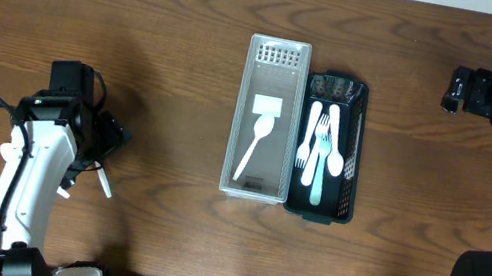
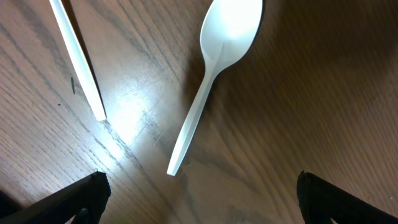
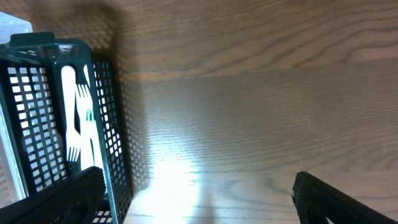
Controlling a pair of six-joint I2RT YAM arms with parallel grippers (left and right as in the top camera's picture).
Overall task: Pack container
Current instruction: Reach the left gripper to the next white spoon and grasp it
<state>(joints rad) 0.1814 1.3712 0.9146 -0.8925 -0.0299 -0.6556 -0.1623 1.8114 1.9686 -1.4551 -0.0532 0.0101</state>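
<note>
A clear rectangular container [image 1: 239,106] stands mid-table with one white utensil [image 1: 256,140] lying in it. Right beside it, a black mesh basket [image 1: 354,157] holds white forks [image 1: 315,140] and a pale teal one [image 1: 320,166]. My left gripper [image 2: 202,199] is open low over the table at the left. A white spoon [image 2: 214,74] lies bowl-away just ahead of its fingers, apart from them, with a second white handle [image 2: 78,59] to its left. My right gripper [image 3: 199,199] is open over bare wood, the basket [image 3: 106,124] at its left finger.
In the overhead view a white handle [image 1: 103,181] pokes out beside the left gripper [image 1: 112,140]. The right gripper [image 1: 456,89] hangs at the far right, level with the basket's top end. Bare wooden tabletop [image 1: 181,45] surrounds both containers.
</note>
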